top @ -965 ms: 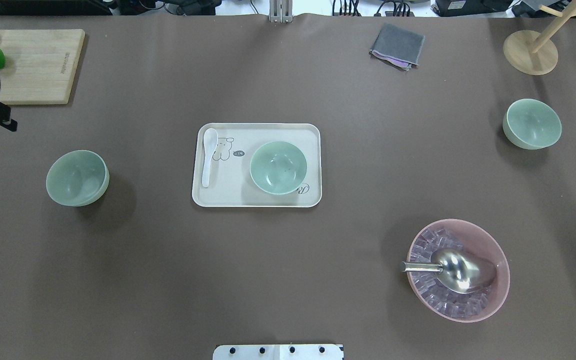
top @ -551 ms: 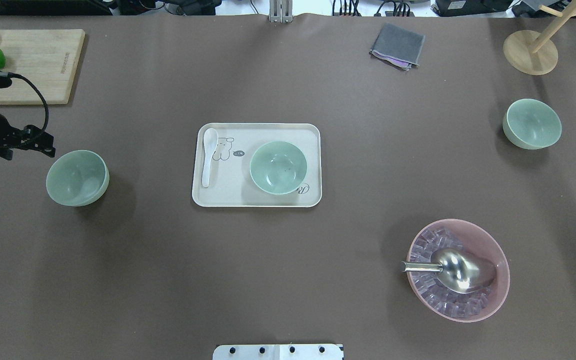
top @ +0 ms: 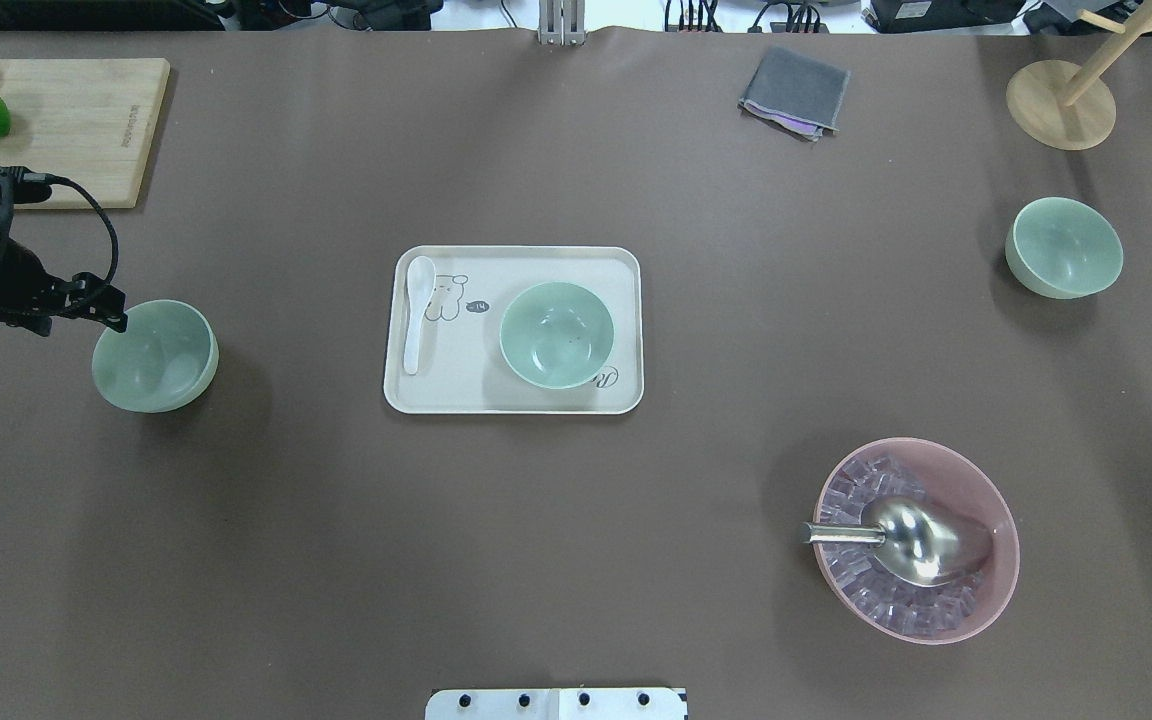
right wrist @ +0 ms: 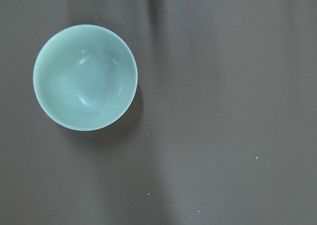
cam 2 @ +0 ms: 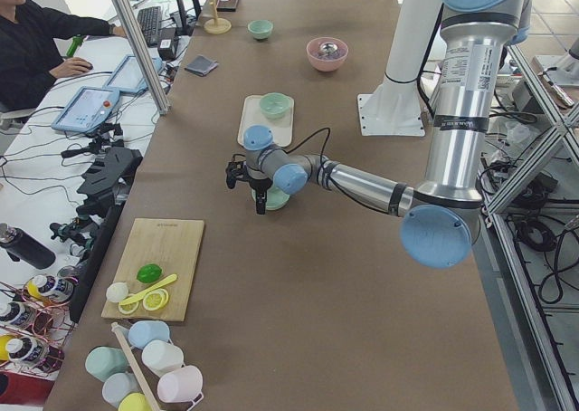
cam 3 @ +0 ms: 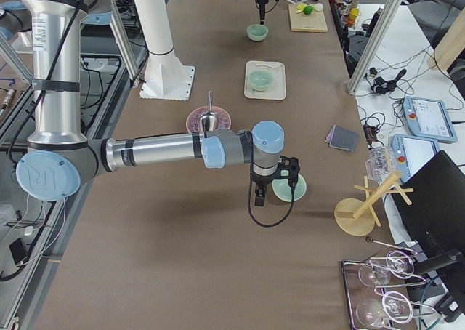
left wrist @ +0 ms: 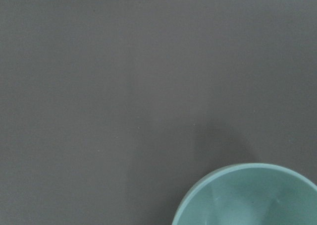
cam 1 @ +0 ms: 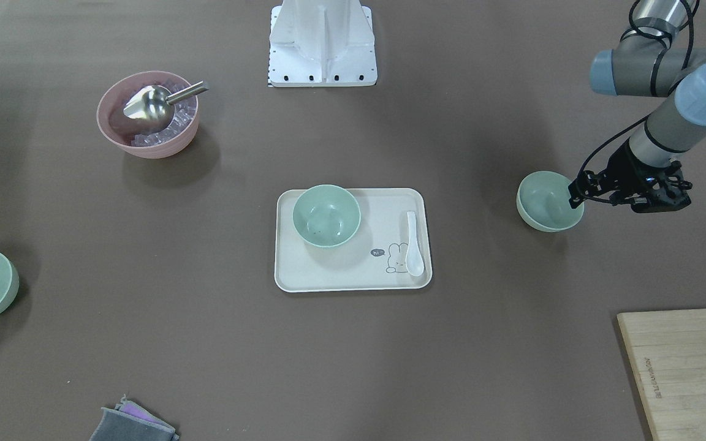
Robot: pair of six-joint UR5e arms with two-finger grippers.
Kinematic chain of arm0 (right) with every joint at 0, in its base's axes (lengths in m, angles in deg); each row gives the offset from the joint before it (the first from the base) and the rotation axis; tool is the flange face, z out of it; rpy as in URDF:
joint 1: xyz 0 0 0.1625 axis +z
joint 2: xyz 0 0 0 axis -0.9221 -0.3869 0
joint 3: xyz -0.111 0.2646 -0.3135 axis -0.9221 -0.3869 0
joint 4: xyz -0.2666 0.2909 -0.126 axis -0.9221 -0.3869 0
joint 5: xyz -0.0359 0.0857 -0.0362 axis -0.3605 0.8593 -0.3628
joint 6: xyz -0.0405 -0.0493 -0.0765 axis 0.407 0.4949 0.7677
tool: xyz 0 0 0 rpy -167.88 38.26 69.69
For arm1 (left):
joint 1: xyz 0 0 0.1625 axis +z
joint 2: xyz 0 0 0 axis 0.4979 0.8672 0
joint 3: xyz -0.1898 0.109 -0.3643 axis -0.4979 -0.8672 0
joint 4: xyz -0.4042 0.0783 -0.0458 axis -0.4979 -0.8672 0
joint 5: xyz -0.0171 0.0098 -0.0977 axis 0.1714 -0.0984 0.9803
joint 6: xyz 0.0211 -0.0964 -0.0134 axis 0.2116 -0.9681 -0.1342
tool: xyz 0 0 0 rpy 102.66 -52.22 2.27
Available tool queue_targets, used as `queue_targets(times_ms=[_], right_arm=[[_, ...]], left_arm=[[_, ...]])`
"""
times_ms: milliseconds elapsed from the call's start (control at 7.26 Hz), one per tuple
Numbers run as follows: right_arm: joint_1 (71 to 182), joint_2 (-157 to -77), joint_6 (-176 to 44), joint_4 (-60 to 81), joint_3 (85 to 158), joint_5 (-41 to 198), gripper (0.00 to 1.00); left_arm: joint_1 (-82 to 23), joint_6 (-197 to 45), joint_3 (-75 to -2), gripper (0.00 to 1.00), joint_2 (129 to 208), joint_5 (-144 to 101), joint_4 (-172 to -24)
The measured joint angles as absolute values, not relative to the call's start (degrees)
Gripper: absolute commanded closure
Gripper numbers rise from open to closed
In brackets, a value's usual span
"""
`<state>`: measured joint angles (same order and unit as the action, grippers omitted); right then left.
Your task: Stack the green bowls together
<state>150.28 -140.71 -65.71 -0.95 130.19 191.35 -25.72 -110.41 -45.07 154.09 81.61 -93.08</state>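
Left hand (top: 16, 300) advanced, now beside green bowl (top: 154, 356) outer rim.

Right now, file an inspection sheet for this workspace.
Surface: brown table cover, flat.
Job's things: three green bowls, unstacked: left bowl, tray bowl on the tray, right bowl.
Clutter: pink bowl holding clear cubes and scoop; white spoon on tray; grey cloth; cutting board; wooden stand.
Pincers: left pincer by left bowl's rim, right pincer near right bowl; both open.
Cables: black cable loops at left wrist.
Surroundings: operator seated at a side bench.
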Motion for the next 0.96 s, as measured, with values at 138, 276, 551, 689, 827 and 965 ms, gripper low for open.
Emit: queue_targets(times_ms=[138,276,551,689,827,965], right_arm=[[150.21,-140.71,-65.88,-0.95,130.21,191.35,0.0],[150.16,-140.68,-66.02,-0.95,130.22,191.35,0.0],[150.07,-140.63,-66.15,-0.95,130.22,191.35,0.0],[150.05,-140.62,-66.17,-0.95,130.2,191.35,0.0],[150.03,-140.62,-66.17,-0.95,130.19,191.35,0.0],[150.03,-140.59,-66.17,-0.95,130.13,191.35,0.0]], left_arm=[[-25.24,-110.37,-44.84,0.37,154.1,81.58,-93.32],[-24.69,-110.32,-44.77,0.37,154.1,81.52,-93.39],[-24.12,-110.28,-44.7,0.45,154.09,81.49,-93.43],[-24.06,-110.26,-44.69,0.47,154.05,81.51,-93.43],[-24.04,-110.2,-44.63,0.51,154.0,81.51,-93.43],[-24.02,-110.12,-44.51,0.55,153.96,81.51,-93.43]])
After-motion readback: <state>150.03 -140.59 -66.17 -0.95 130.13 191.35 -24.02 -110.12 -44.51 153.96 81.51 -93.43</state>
